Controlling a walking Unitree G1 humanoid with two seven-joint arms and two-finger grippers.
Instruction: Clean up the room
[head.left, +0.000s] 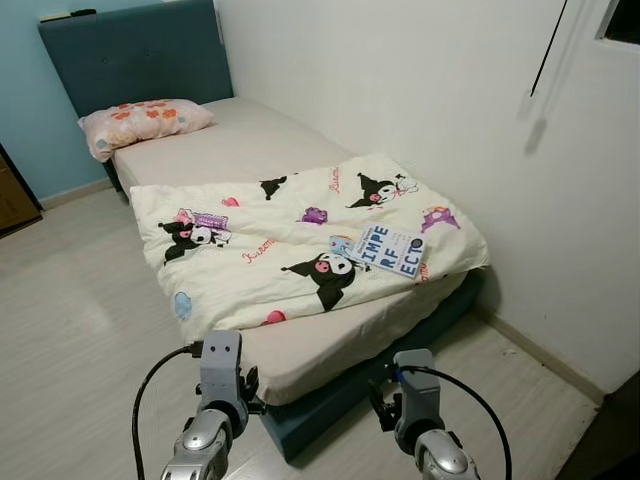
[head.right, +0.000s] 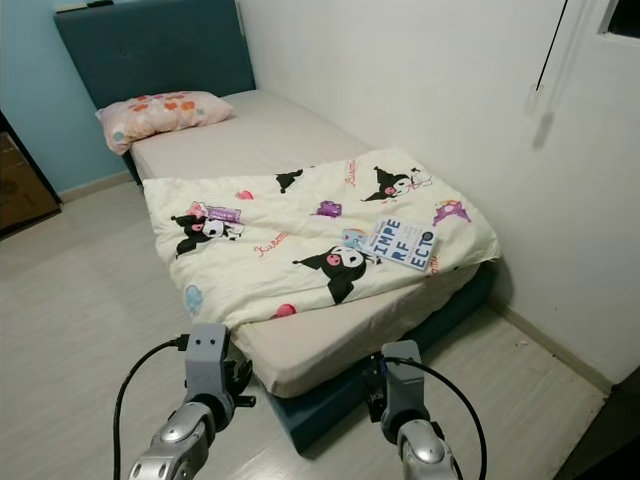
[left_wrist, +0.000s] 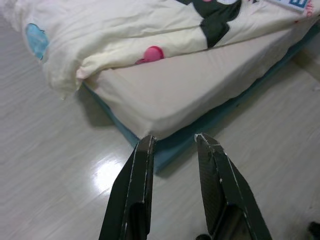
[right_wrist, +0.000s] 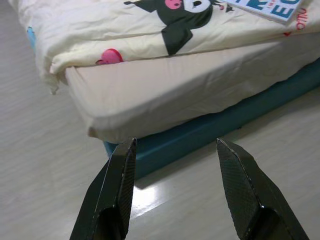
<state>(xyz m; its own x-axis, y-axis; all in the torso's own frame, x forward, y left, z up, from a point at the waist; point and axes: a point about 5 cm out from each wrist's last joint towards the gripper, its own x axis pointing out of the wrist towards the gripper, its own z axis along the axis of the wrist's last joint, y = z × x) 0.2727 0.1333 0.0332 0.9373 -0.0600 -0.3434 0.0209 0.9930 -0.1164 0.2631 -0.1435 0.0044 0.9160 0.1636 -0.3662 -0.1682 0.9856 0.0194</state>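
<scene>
A cream quilt (head.left: 300, 245) printed with black cartoon figures lies spread over the foot half of the bed, hanging slightly over its left side. A blue-and-white book (head.left: 392, 249) with large letters rests on the quilt near the wall side. A floral pink pillow (head.left: 143, 122) sits at the head on the bare beige mattress (head.left: 235, 140). My left gripper (left_wrist: 175, 140) is open above the floor, just short of the bed's near corner. My right gripper (right_wrist: 176, 142) is open wider, facing the mattress edge and the blue bed base (right_wrist: 215, 125). Neither holds anything.
The bed stands against a white wall (head.left: 480, 120) on the right, with a blue headboard (head.left: 140, 50) at the far end. A black cord (head.left: 548, 50) hangs on the wall. A brown cardboard box stands at the far left. Pale wood floor (head.left: 70, 320) runs along the bed's left side.
</scene>
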